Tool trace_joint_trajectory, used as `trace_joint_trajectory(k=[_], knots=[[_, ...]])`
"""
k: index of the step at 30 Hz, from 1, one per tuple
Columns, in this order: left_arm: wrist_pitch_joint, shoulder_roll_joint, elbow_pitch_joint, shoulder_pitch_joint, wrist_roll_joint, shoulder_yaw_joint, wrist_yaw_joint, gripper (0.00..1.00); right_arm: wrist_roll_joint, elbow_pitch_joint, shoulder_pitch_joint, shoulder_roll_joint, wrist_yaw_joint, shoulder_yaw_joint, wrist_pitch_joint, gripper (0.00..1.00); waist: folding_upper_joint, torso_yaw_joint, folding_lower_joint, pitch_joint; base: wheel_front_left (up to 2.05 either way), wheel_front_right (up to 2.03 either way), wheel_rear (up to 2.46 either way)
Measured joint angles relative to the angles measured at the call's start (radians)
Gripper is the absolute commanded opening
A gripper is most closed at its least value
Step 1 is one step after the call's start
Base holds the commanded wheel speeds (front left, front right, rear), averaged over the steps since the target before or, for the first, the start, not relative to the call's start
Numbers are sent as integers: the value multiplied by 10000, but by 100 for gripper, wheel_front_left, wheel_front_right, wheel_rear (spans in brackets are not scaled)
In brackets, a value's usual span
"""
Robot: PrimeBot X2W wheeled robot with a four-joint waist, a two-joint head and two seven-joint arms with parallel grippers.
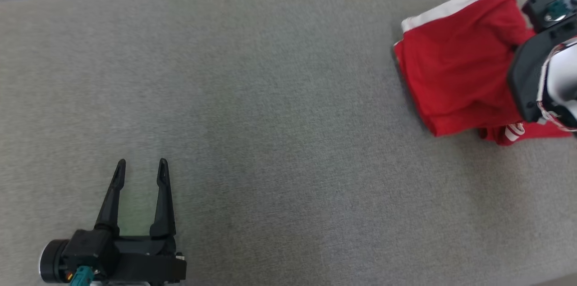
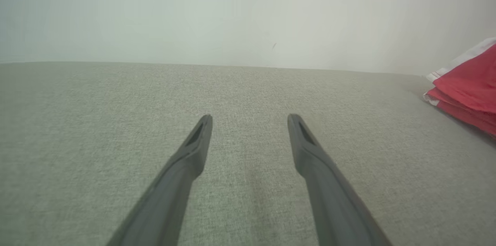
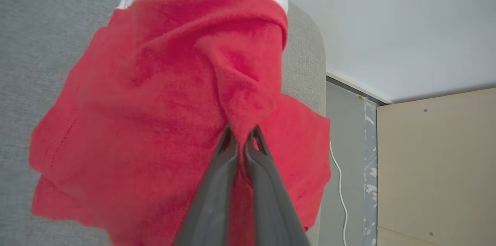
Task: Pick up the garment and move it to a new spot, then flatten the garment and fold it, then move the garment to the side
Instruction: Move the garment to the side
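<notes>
A folded red garment point(image 1: 455, 70) with a white band lies at the far right of the grey cushioned surface point(image 1: 270, 119). In the right wrist view my right gripper point(image 3: 241, 131) is shut on a pinched ridge of the red garment point(image 3: 155, 102); the cloth rises into a fold between the fingertips. In the head view that arm's dark wrist covers the garment's right edge, hiding the fingers. My left gripper point(image 1: 142, 166) rests open at the lower left, nothing between its fingers. In the left wrist view the left gripper point(image 2: 250, 120) hovers over bare fabric, the garment point(image 2: 469, 87) far to the right.
The surface's right edge point(image 3: 310, 64) runs just beside the garment; beyond it are a floor strip with a white cable point(image 3: 341, 184), a pale wooden panel point(image 3: 438, 168) and a white wall point(image 3: 387, 17). A pale wall point(image 2: 232, 13) backs the far edge.
</notes>
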State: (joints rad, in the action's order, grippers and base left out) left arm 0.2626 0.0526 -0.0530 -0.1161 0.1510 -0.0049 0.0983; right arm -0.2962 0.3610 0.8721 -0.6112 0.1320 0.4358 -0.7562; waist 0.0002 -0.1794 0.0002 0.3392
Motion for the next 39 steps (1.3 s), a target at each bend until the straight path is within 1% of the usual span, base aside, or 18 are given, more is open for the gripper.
trace_joint_trajectory(k=[6,9,12,16,18,21,22,23,25,27,31,33,39], knots=[[0,44,123,-132,-180,33,142,100,81,-75,67,-773,0,-546,96,0,0,-357,0,692,0,0,0],[0,132,128,-230,-201,48,167,100,163,-128,-125,-1189,0,-604,100,0,0,-411,-1,980,0,0,0],[0,188,134,-379,-242,17,213,100,280,79,-387,-1544,0,-596,203,0,0,-368,0,1227,0,0,0],[0,201,205,-590,-280,-81,249,100,869,474,-530,-2077,0,-671,867,0,0,-114,-1,1436,0,0,0],[0,199,242,-658,-297,-140,251,100,1304,775,-536,-2196,0,-945,1296,0,0,58,-1,1512,0,0,0],[0,192,242,-684,-326,-207,257,100,1914,1147,-588,-2025,0,-1580,1900,0,-1,313,-1,1586,0,0,0],[0,192,238,-685,-336,-205,259,100,2088,1325,-634,-1939,0,-1799,2094,74,-1,392,-1,1600,0,0,0],[0,190,228,-684,-337,-209,259,100,2355,1471,-705,-1894,0,-1965,2228,100,-1,464,-1,1605,0,0,0],[-2,182,192,-682,-345,-199,259,100,2711,1695,-770,-1649,0,-2468,2575,100,0,577,0,1576,0,0,0],[0,150,180,-674,-343,-178,261,100,3135,1634,-816,-1250,0,-2876,2642,100,-1,638,-1,1476,0,0,0],[0,104,311,-548,-313,-203,261,100,3515,1400,-1363,-685,0,-3350,3172,100,-1,706,-1,1115,0,0,0],[-2,77,303,-407,-370,-280,261,100,3580,1168,-1573,-508,0,-3578,3607,100,-2,734,-3,867,0,0,0],[-2,19,364,232,-232,-305,213,100,3166,351,-2778,428,0,-4232,4941,100,-2,885,-4,-38,0,0,0]])
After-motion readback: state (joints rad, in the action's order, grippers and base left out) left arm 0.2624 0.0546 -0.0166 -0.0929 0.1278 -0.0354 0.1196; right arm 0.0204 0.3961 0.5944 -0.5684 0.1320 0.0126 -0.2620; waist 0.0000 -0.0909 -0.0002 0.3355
